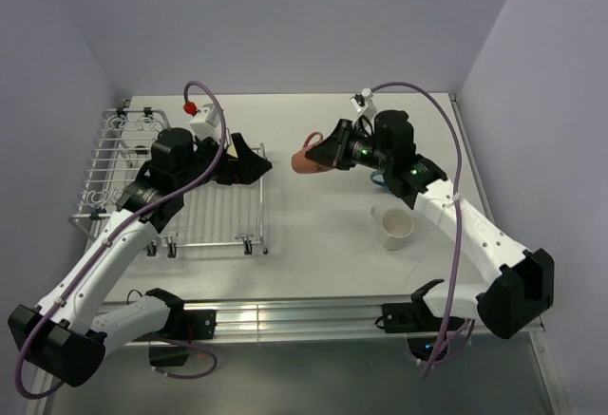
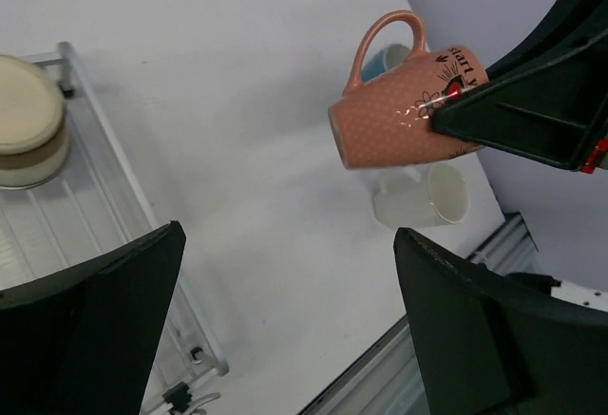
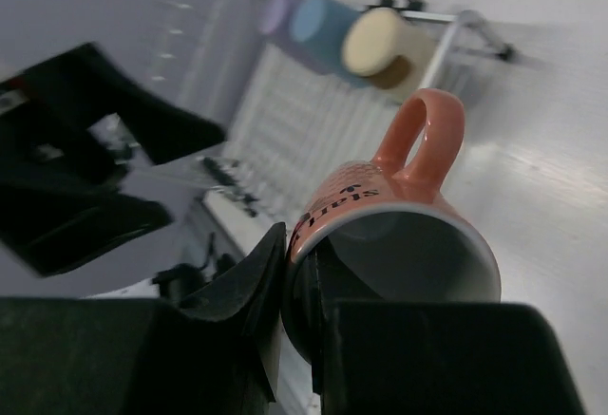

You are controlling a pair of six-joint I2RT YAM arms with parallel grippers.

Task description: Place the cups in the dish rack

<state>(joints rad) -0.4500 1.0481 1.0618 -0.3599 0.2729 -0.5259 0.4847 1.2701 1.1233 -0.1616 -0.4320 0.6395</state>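
Note:
My right gripper (image 1: 326, 155) (image 3: 302, 311) is shut on the rim of the salmon-pink mug (image 1: 307, 160) (image 2: 399, 116) (image 3: 399, 206), one finger inside and one outside. The mug hangs on its side above the table, to the right of the dish rack (image 1: 204, 211) (image 2: 104, 182) (image 3: 285, 121). My left gripper (image 1: 245, 163) (image 2: 290, 325) stands open and empty at the rack's right edge, facing the mug. A lavender cup (image 3: 275, 11), a blue cup (image 3: 321, 21) and a cream cup (image 2: 28, 121) (image 3: 380, 45) sit in the rack. A white mug (image 1: 394, 227) (image 2: 432, 197) stands on the table.
A light blue cup (image 2: 388, 57) (image 1: 378, 180) shows partly behind the held mug, near my right arm. Walls close the table at the back and on both sides. A metal rail (image 1: 304, 318) runs along the near edge.

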